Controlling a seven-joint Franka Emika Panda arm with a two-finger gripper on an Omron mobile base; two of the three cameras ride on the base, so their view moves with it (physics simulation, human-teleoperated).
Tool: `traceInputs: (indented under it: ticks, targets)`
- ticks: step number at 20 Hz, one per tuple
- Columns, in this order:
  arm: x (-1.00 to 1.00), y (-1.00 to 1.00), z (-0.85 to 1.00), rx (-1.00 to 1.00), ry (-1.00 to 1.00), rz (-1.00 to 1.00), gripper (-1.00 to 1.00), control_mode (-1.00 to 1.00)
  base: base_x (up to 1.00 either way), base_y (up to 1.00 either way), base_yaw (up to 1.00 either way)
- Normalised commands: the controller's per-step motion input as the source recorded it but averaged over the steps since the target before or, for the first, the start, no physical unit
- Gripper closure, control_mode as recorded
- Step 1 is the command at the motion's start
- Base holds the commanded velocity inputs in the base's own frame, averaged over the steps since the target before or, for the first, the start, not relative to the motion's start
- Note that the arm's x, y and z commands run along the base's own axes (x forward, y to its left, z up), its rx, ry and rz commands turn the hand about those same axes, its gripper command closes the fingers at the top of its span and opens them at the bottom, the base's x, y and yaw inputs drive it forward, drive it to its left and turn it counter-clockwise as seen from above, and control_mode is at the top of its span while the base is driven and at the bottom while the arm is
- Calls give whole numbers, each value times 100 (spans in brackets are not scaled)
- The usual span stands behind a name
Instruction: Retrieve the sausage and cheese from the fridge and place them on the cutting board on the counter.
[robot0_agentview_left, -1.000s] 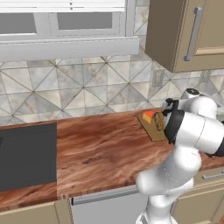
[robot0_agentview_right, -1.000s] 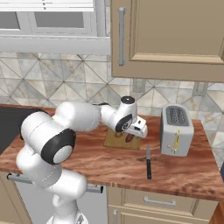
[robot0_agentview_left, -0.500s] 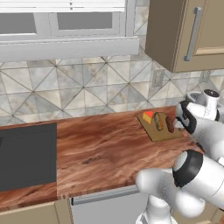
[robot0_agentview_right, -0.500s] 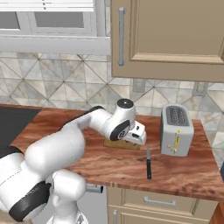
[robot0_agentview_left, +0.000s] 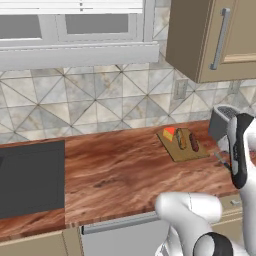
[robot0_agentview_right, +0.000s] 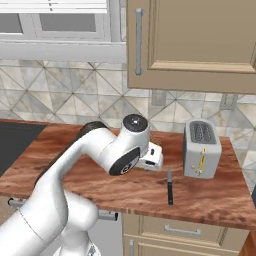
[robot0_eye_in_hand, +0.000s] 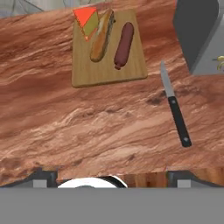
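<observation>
Sausage (robot0_eye_in_hand: 124, 44) & cheese (robot0_eye_in_hand: 86, 22) both lie on cutting board (robot0_eye_in_hand: 108, 49), w/ a tan bread roll (robot0_eye_in_hand: 101, 36) between them, touching the cheese. Gripper fingers spread wide, nothing held.

Sausage prob. light, firm, round, so may roll; best pinched across its middle. Cheese wedge prob. softer, best gripped on its flat sides.

Knife (robot0_eye_in_hand: 175, 106) lies beside the board on counter (robot0_eye_in_hand: 100, 127); toaster (robot0_agentview_right: 201, 148) cut off in hand view. Fingertips barely show at that view's bottom edge.

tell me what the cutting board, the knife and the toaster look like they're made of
Cutting board: pale matte wood, faint grain showing, lighter than the glossy counter.
Knife: grey metallic-looking blade and a black handle, probably plastic.
Toaster: smooth grey casing, likely brushed metal; the render leaves it open.
</observation>
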Motion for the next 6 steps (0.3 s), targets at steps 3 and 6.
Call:
traceInputs:
  ticks: [3,6]
  targets:
    - [-100,29,82,6,-22,12,-100,-100,0,0,0]
    - [-89,34,87,5,-24,10,-100,-100,0,0,0]
